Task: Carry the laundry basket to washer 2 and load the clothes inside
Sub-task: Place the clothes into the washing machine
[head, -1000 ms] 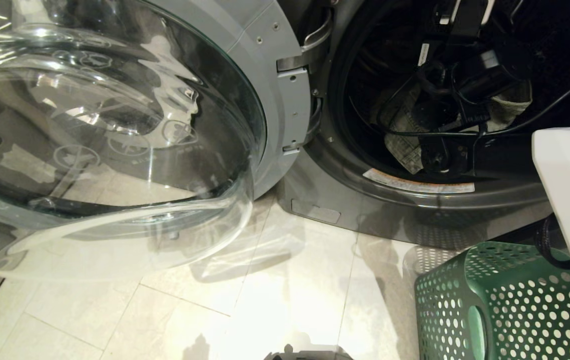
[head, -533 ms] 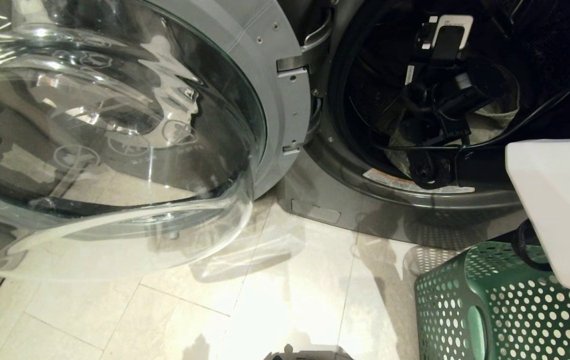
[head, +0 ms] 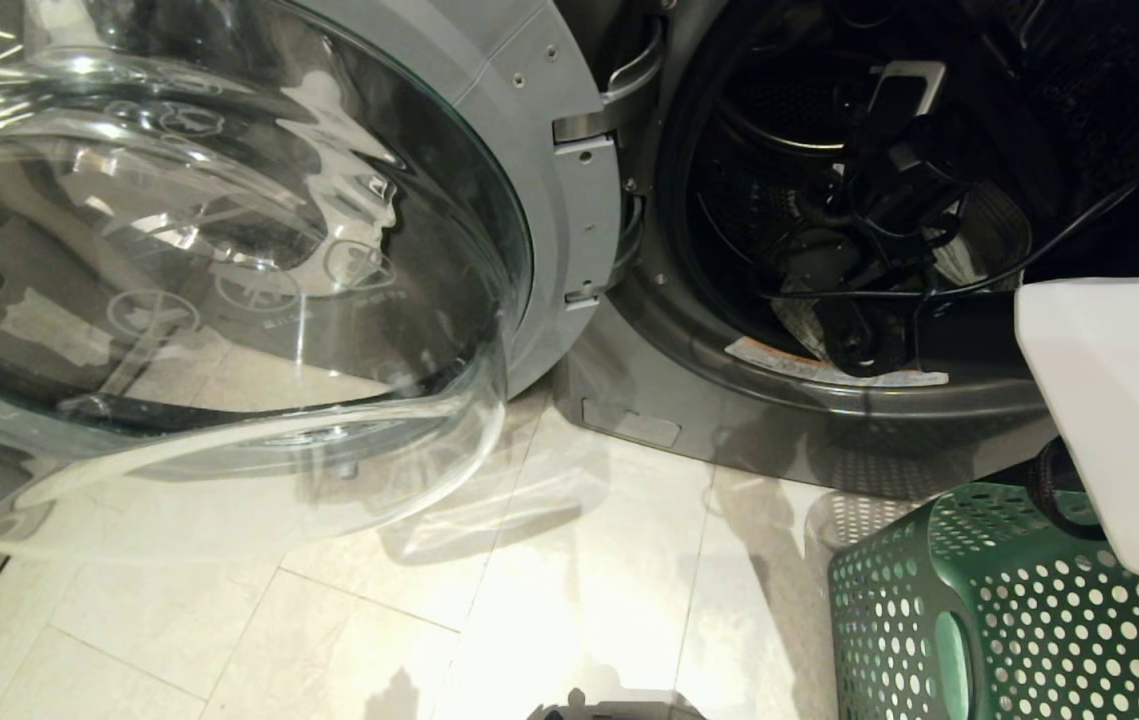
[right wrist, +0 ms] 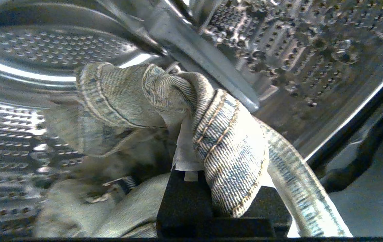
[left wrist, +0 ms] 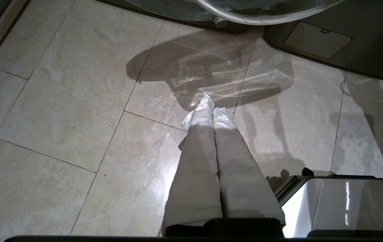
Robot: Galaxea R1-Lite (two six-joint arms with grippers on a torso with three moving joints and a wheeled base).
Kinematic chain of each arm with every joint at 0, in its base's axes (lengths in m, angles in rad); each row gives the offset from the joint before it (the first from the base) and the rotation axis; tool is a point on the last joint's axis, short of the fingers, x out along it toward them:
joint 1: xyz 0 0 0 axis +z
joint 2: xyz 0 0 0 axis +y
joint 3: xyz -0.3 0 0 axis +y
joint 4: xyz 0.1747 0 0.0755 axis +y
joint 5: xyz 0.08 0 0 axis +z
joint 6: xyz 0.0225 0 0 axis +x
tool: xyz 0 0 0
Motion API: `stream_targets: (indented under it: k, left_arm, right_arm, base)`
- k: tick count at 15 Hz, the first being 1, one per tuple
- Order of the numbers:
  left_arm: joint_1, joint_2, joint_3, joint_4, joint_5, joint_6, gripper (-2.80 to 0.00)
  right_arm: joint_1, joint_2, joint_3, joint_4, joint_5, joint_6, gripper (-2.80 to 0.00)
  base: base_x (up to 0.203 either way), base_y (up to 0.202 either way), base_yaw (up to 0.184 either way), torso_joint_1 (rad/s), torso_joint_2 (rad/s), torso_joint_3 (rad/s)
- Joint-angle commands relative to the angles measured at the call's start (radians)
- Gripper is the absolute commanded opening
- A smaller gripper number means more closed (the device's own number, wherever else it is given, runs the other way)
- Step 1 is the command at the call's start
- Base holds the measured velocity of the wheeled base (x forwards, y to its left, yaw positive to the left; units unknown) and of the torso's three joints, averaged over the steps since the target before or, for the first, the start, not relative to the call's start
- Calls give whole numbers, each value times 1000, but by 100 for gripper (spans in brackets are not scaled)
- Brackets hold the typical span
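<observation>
Clothes (right wrist: 184,134) now deeper inside washer 2 (head: 729,400)

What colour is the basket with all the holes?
Green, the laundry basket; the head view shows it best.

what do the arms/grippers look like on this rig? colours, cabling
Right arm: white angular shell on the near link, black links and wrist beyond, loose thin black cables looped along it, and a black right gripper with a pale plate. Left gripper: two long tapered fingers wrapped in pale grey-white covering on a black base.
</observation>
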Motion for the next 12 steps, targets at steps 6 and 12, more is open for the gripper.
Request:
stream_targets:
  k: [6, 12]
  left_arm:
    - [0, 0, 0, 0, 0, 0, -280]
    - [0, 0, 0, 0, 0, 0, -280]
  right_arm:
    - [-4, -63, 1, 281, -82, 193, 0]
    - [11, -139, 4, 355, -9, 204, 0]
  base:
    - [0, 0, 0, 0, 0, 0]
    - [0, 0, 0, 0, 0, 0]
